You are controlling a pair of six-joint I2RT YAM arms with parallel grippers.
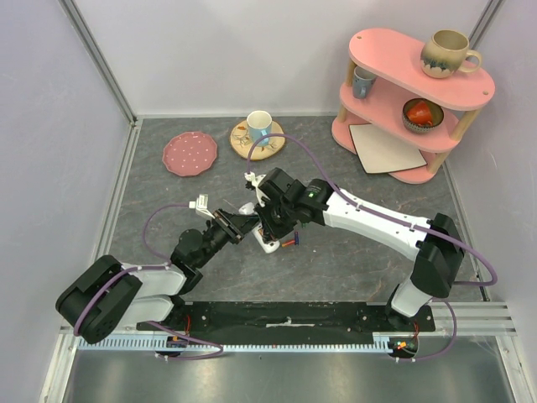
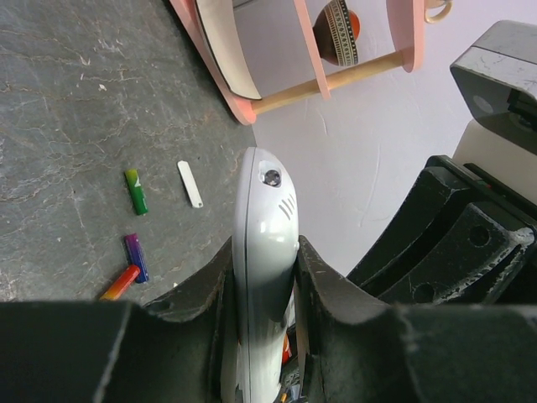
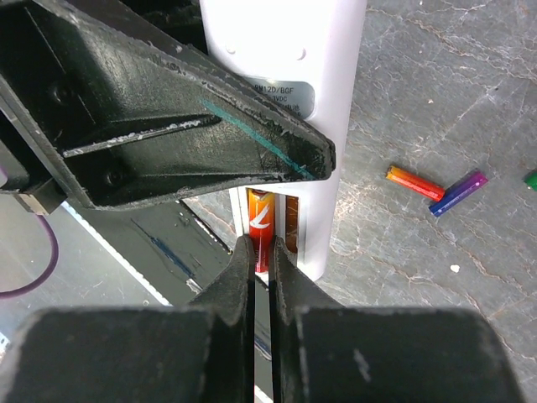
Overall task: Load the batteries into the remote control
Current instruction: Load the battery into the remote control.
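The right gripper (image 3: 262,248) reaches into the recess, jaws all but closed. Its tips rest against the end of an orange battery (image 3: 261,211) seated there; whether they pinch it I cannot tell. Just past them, the remote (image 3: 336,46) carries a grey label (image 3: 287,99) reading roughly "RM12D/BGF". The left gripper (image 2: 266,250) clamps the remote roughly flat above the table (image 2: 67,101). Loose batteries (image 3: 414,182) lie beside it, with a pink shelf (image 1: 417,101) beyond.

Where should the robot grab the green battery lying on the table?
I'd take the green battery around its middle, coming straight down from above, jaws across its long sides. It lies flat on the table, thin and round, with bare room either side, apart from the purple battery.
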